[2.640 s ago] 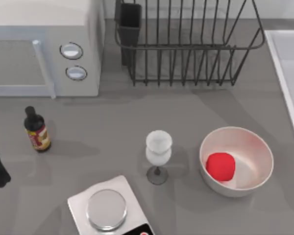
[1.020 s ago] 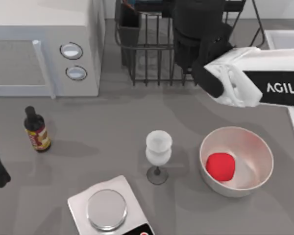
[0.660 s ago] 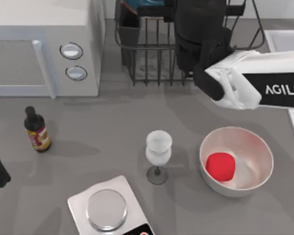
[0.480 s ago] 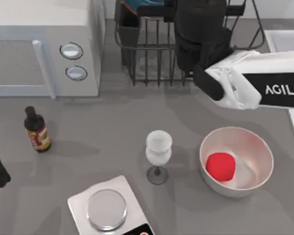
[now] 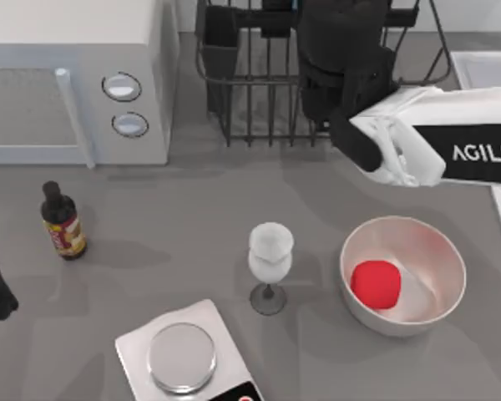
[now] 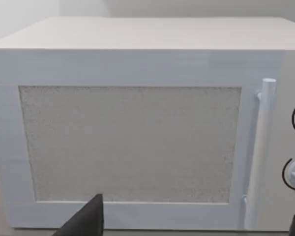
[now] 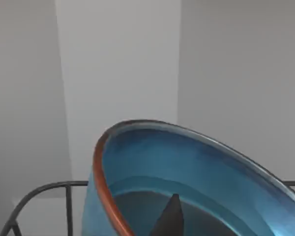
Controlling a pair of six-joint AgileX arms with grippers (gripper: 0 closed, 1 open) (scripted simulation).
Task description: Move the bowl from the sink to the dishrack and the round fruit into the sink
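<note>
Half a second on, the teal glimpsed at the far edge of the dishrack [image 5: 259,83] is replaced in the top view by dark gripper parts, while the white AgileX forearm is barely shifted. The right gripper [image 5: 305,17] is held above the rack's far side, and in the right wrist view the teal bowl [image 7: 187,167] is seen tilted, with its orange-red rim raised over the rack's wire bars. One dark fingertip [image 7: 171,219] is seen inside the bowl's wall. Its partner is hidden, so the bowl is judged to be pinched by the rim rather than cupped. The bowl is judged stiff, glossy and probably slick and breakable, so a rim hold near the edge is considered the only practical one. It is best eased down between the upright bars rather than dropped. The sink [image 5: 472,83] is seen at the table's right edge, close beside the rack. The round fruit [image 5: 376,282] is not yet moved and lies inside the white bowl [image 5: 447,267], near the front right. It is judged light, firm and smooth, and likely to roll, so a grip from above across its widest part is suggested, with the bowl's walls kept clear of the fingers. The left gripper [image 6: 194,221] is parked at the table's left edge with its fingers spread wide, facing the microwave [image 5: 67,33]. A wine glass [image 5: 270,251], a sauce bottle [image 5: 63,221] and a kitchen scale [image 5: 181,355] are left untouched.
</note>
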